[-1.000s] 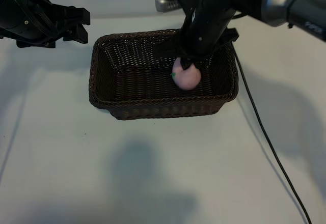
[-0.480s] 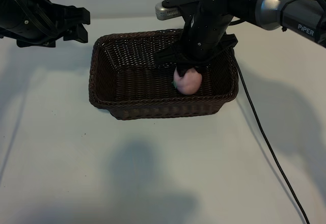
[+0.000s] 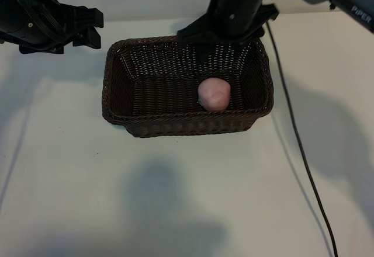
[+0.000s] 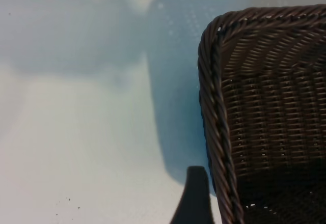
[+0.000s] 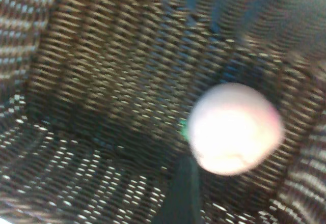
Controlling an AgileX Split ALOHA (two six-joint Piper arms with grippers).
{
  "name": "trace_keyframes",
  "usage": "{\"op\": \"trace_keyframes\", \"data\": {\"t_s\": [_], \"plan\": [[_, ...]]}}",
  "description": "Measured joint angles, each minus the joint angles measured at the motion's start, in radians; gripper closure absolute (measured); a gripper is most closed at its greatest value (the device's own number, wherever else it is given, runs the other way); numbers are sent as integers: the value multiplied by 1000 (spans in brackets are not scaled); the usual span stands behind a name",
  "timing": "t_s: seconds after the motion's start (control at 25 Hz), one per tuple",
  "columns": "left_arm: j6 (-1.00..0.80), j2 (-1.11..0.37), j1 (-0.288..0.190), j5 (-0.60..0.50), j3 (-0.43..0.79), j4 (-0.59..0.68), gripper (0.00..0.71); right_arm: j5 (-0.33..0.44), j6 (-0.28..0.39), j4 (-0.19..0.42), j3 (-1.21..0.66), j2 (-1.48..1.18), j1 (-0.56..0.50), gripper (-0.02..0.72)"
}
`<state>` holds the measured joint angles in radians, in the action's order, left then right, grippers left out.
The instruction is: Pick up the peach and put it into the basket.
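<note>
The pale-pink peach (image 3: 214, 93) lies loose on the floor of the dark-brown woven basket (image 3: 187, 117), towards its right front side, with a bit of green leaf on its left. My right gripper (image 3: 226, 33) hangs open above the basket's back rim, clear of the fruit. In the right wrist view the peach (image 5: 234, 127) rests on the basket's weave (image 5: 76, 56) beside one dark finger (image 5: 181, 193), untouched. My left gripper (image 3: 89, 28) stays parked, open and empty, off the basket's back left corner. One of its fingers (image 4: 196, 198) shows beside the braided rim (image 4: 214, 122).
A black cable (image 3: 298, 146) runs from the right arm across the white table to the front right. The basket stands at mid-table, with open tabletop (image 3: 175, 198) in front of it and to both sides.
My right gripper has opened, let go of the peach and risen towards the back rim. The peach has settled on the basket floor. The left arm has not moved.
</note>
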<state>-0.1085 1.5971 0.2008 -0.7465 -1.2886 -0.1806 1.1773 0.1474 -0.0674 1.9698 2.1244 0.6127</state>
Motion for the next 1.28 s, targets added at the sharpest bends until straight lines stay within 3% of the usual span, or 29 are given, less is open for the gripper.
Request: {"op": "trace_keyframes", "data": {"t_s": [0.2,0.52,1.28], "plan": [[0,0,0,0,0,0,119,40,-9,9,17,0,-95,112],[0,0,0,0,0,0,119,43,-37,7,17,-2,-232,118],[-1,0,0,0,0,0,119,43,-54,3,17,-2,-241,118]]}}
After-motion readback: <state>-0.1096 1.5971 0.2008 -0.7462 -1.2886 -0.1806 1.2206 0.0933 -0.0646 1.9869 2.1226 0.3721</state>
